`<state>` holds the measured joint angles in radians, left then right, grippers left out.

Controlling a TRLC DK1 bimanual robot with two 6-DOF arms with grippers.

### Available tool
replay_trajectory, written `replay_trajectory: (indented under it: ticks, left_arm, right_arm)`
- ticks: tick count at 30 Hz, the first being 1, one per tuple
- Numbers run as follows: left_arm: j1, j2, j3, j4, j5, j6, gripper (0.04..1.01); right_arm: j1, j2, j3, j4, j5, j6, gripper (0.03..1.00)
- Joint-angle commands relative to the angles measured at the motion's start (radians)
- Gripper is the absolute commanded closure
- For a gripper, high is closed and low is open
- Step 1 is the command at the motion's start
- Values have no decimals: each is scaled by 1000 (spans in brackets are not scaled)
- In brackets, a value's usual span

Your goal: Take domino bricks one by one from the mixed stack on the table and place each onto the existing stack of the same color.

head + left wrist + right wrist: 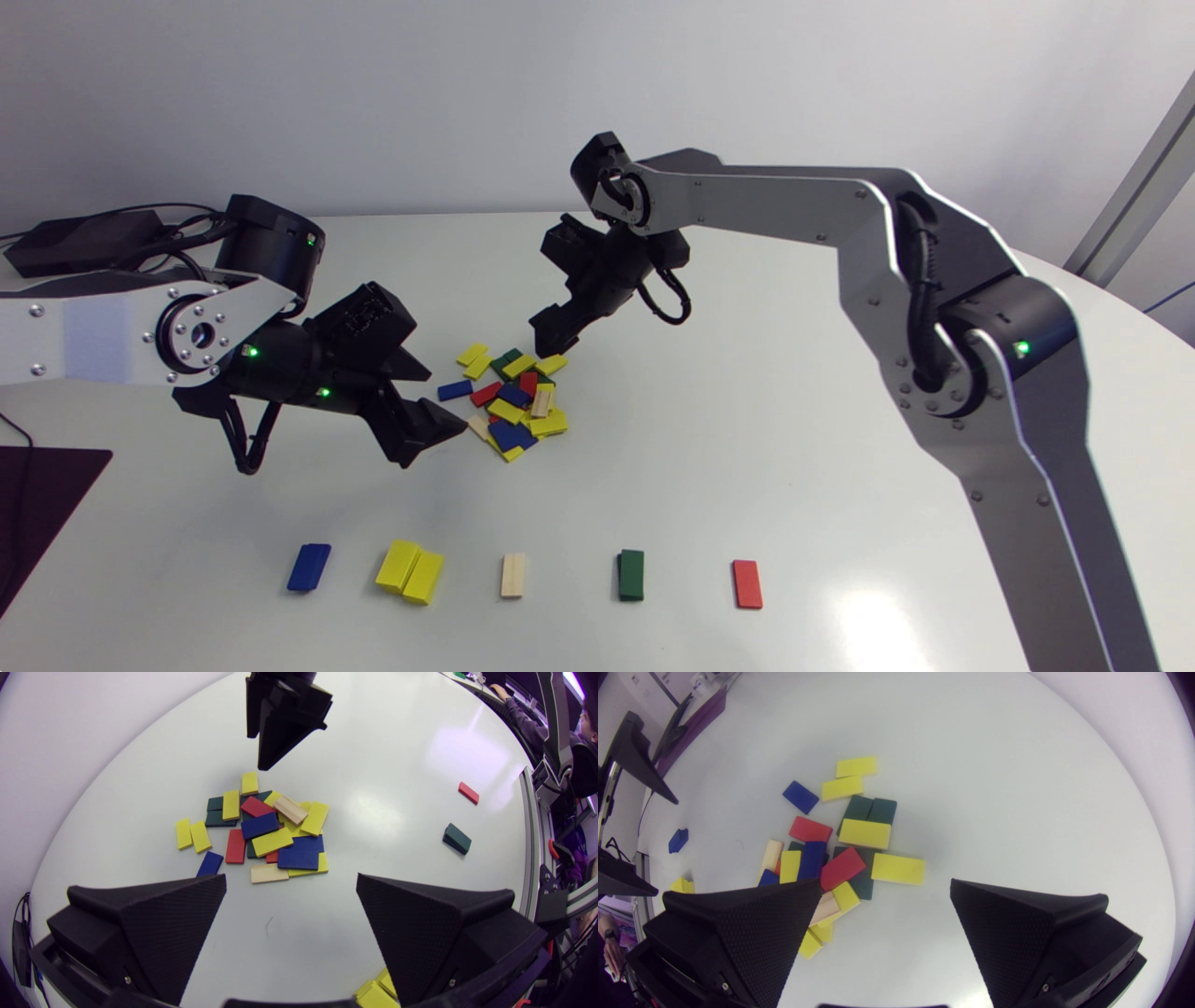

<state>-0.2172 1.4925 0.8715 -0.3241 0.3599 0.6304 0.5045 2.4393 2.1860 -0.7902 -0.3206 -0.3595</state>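
**Desk:** Where's the mixed pile (509, 401) sitting?

**Operator:** Around the middle of the worktop (747, 420). It's a loose heap of yellow, blue, red, green and pale wood bricks. Many overlap, and a few lie flat at its left fringe.

**Desk:** And your end effectors?

**Operator:** My left end effector (446, 401) hangs just left of the heap, fingers spread wide with nothing between them. My right end effector (885, 883) hovers over the heap's far edge, equally wide and empty.

**Desk:** The sorted row?

**Operator:** It runs along the near edge, well apart from the heap. Left to right I see the blue stack (309, 567), yellow stack (410, 570), pale wood stack (513, 575), green stack (631, 574) and red stack (747, 583). The yellow one is two bricks side by side, touching.
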Motion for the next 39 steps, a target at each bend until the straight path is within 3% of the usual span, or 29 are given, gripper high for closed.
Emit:
replay_trajectory:
  ticks: [1,12,15,17,18,21,29,39]
  left_arm:
    - [7,-1,-16,11,-3,0,54]
    - [7,6,-2,14,-3,3,54]
    - [9,6,0,14,-3,5,54]
    - [9,6,-2,14,-3,6,54]
    - [9,6,-2,14,-3,8,54]
    - [10,6,-2,14,-1,12,54]
    - [6,12,9,16,-1,8,54]
    - [13,-3,-19,14,1,11,54]
  right_arm:
    - [2,76,92,-58,14,17,67]
    - [25,271,463,-314,41,34,69]
    - [25,397,709,-443,41,39,69]
    - [25,543,1015,-546,51,54,70]
    - [32,572,1064,-572,71,53,70]
    - [39,603,1112,-618,71,57,70]
    - [49,593,1080,-624,87,76,72]
    - [55,529,956,-517,98,117,98]
